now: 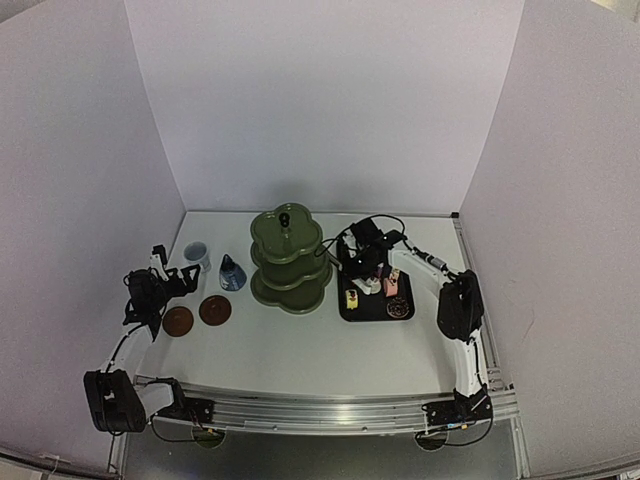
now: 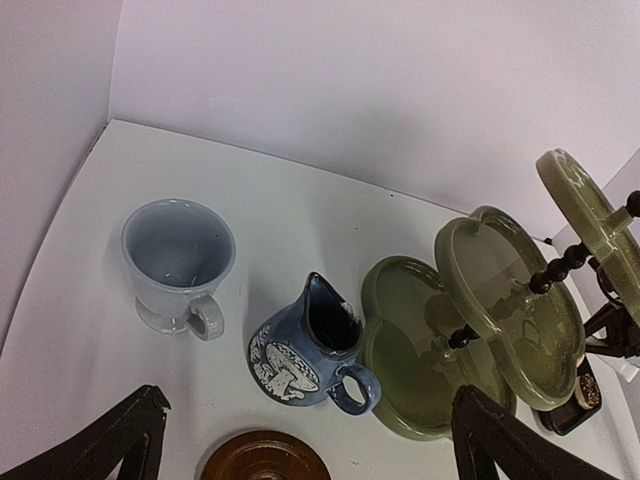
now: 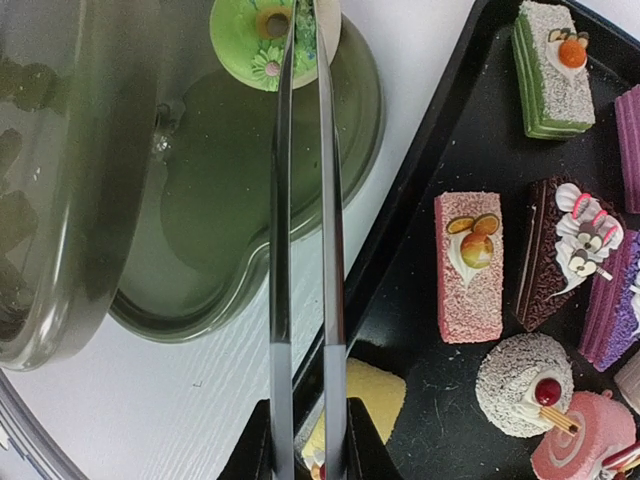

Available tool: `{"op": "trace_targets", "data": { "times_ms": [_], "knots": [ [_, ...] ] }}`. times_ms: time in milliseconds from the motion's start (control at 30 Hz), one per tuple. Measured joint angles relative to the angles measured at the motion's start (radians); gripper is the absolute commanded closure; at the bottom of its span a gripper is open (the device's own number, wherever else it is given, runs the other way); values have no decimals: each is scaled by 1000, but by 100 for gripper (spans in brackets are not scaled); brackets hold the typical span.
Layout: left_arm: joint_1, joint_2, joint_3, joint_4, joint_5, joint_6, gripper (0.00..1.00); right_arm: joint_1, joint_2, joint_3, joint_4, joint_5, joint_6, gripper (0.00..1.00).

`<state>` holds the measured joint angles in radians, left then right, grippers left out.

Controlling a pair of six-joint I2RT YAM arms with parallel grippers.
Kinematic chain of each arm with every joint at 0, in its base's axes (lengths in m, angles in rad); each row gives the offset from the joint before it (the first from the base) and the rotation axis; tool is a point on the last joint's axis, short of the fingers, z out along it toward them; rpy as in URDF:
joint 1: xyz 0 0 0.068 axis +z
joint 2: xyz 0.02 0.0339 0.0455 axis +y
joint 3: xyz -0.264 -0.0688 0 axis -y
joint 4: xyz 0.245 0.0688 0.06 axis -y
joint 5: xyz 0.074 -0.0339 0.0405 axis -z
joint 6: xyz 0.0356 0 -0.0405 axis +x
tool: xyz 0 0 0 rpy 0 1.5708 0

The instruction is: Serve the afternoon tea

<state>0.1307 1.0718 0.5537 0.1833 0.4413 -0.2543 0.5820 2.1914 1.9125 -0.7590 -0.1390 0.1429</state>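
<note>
My right gripper (image 3: 305, 418) is shut on thin metal tongs (image 3: 303, 220). The tongs' tips pinch a green donut (image 3: 262, 32) over the lowest tier of the olive-green stand (image 3: 215, 215); I cannot tell if the donut touches it. Small cakes lie in the black tray (image 3: 420, 250): a pink one (image 3: 470, 265), a green one (image 3: 548, 70), a yellow one (image 3: 378, 392). My left gripper (image 2: 308, 402) stands open and empty, just short of the blue jug (image 2: 300, 350). The pale cup (image 2: 178, 258) stands left of the jug. One brown coaster (image 2: 262, 458) lies under the gripper.
From above, the stand (image 1: 289, 257) is mid-table, with the tray (image 1: 378, 303) to its right. The cup (image 1: 196, 252), jug (image 1: 232, 273) and two coasters (image 1: 178, 321) (image 1: 215, 310) are to its left. White walls close in the back and both sides.
</note>
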Motion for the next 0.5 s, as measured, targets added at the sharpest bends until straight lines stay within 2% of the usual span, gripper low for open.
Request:
{"op": "trace_targets", "data": {
  "times_ms": [300, 500],
  "knots": [
    [0, 0, 0, 0, 0, 3, 0, 25, 0, -24, 16, -37, 29, 100],
    [0, 0, 0, 0, -1, 3, 0, 41, 0, -24, 21, -46, 43, 92]
  ]
}}
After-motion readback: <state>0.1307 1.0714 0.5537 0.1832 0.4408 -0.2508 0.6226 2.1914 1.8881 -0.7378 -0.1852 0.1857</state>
